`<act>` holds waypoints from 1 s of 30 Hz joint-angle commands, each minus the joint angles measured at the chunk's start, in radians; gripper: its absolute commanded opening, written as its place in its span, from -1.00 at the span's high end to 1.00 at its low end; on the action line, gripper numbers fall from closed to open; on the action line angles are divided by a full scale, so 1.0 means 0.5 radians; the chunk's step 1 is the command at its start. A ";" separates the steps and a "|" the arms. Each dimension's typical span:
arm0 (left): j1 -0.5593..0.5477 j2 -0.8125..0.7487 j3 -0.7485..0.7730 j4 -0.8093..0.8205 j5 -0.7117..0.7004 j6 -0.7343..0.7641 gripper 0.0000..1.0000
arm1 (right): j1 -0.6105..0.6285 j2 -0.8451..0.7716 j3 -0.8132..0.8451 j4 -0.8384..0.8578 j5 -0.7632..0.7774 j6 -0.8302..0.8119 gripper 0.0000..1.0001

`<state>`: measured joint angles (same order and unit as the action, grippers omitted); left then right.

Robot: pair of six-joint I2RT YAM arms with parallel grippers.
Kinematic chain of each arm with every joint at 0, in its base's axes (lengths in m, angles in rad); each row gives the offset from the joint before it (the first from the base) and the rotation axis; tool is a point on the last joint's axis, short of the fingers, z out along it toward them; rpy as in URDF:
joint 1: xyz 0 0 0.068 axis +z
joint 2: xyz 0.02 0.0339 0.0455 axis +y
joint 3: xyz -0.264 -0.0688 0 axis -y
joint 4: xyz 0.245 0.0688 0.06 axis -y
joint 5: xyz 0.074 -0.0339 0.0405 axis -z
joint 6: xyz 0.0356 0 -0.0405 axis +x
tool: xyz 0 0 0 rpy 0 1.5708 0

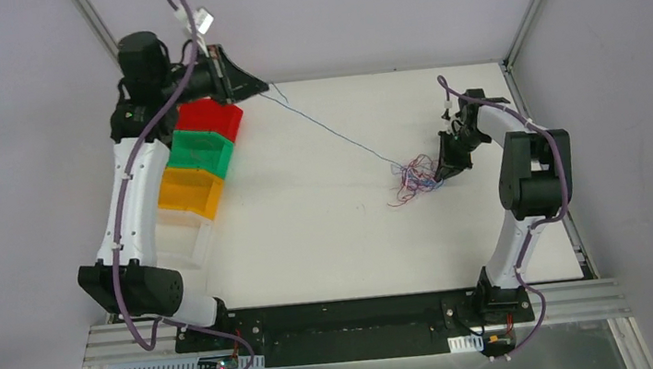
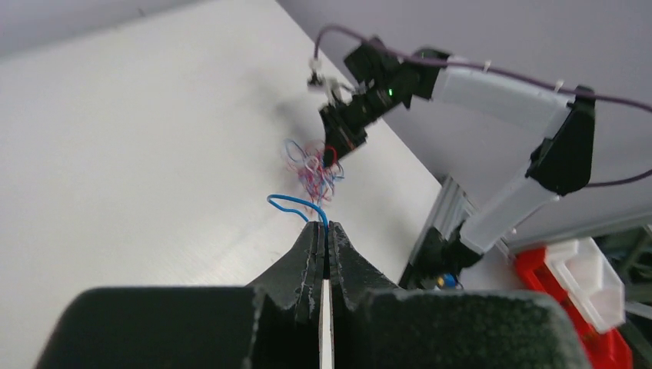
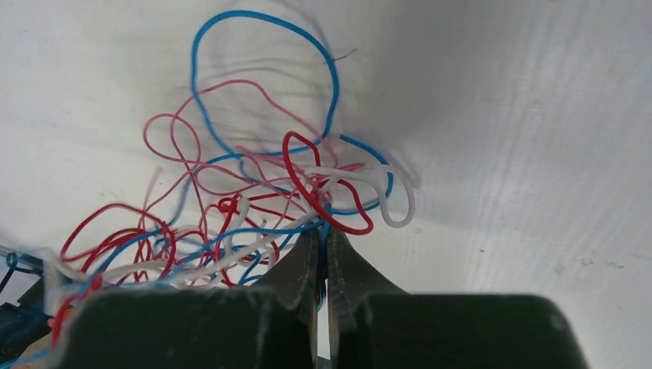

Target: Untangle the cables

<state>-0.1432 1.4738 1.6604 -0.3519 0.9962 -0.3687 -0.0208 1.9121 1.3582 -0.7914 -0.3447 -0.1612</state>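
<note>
Jaws of the left gripper [image 2: 327,231] are pressed together on the end of a blue wire [image 2: 295,201]; in the wrist view the wire comes out between the tips and curls off toward 10 o'clock. From above, this gripper sits at the 11 o'clock corner of the worktop [image 1: 311,242], just past the red bin [image 1: 209,122]; the blue wire runs from it in a thin, nearly straight line toward 4 o'clock and into the tangle [image 1: 413,179].

On the right gripper [image 3: 323,231] the jaws are closed too, nipping blue and white strands at the near edge of the tangle; a red loop and a white loop stand just beyond the tips. The tangle lies on the worktop at about 3 o'clock from its centre, a small knot of red, blue and white loops, with one large blue loop arching away at 12 o'clock in the right wrist view.

A green bin [image 1: 201,152] and a yellow bin [image 1: 191,189] follow the red one along the 9 o'clock edge; a white bin [image 1: 182,240] comes after them, partly hidden by the left arm.

Where the taut blue wire enters the knot cannot be traced; the tangle is blurred in the left wrist view; the right wrist view cuts off strands at its left edge, and the gripper body blocks its lower part; small boards at the arm bases [image 1: 223,363] are too small to read.
</note>
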 commanded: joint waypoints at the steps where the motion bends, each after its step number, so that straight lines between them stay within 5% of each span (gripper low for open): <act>1: 0.186 -0.006 0.421 0.041 0.123 -0.129 1.00 | -0.065 0.044 0.020 -0.073 0.143 -0.089 1.00; 15: 0.666 0.249 1.469 0.356 -0.083 -0.618 1.00 | -0.083 0.070 0.018 -0.067 0.296 -0.136 1.00; 26: 0.863 0.262 1.666 0.473 -0.196 -0.751 1.00 | -0.104 0.119 -0.008 -0.057 0.528 -0.149 1.00; 30: 0.865 0.186 1.432 0.544 -0.100 -0.801 1.00 | -0.109 0.105 -0.007 -0.068 0.414 -0.146 1.00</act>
<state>0.2832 1.6081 2.4462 -0.1642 0.9310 -0.7174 -0.0582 1.9511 1.3582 -0.8013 -0.1654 -0.2169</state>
